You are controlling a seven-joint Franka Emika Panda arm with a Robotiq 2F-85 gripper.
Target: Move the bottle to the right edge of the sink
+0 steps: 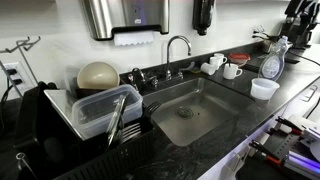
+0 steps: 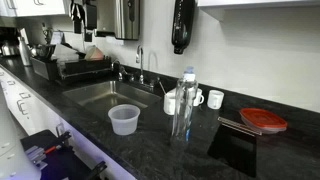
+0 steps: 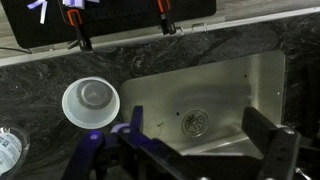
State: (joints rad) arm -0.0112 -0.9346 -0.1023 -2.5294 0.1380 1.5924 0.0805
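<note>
Most of the arm is out of sight: both exterior views show only fragments of the rig along the edges. The gripper (image 3: 185, 158) appears largest in the wrist view. Its fingers (image 3: 276, 150) are cut off by the bottom edge, spread wide with nothing between them, and it hangs above the sink (image 3: 240, 90). In that same view the bottle (image 3: 8, 150) is a mere sliver at the lower left corner, too cropped to read. The exterior views show the bottle plainly: it is clear, faintly bluish plastic with a narrow neck, and it stands upright on the counter (image 2: 150, 150) near one end of the basin, not in it. It is taller than the white mugs (image 2: 215, 98) grouped close behind it. A short translucent tub (image 2: 124, 119) sits on the counter nearby, between the bottle and the basin's front corner, apart from both. The counter is black speckled stone, set against a pale wall. The sink is a wide stainless-steel basin with a central drain (image 3: 194, 122) and a curved chrome faucet (image 1: 178, 45) at its back rim. At the sink's other end stands a black dish rack (image 1: 45, 125) holding a clear container and a pale round bowl. A steel dispenser (image 1: 125, 18) hangs on the wall above. A red lid (image 2: 263, 119) lies on the counter beyond the mugs.
</note>
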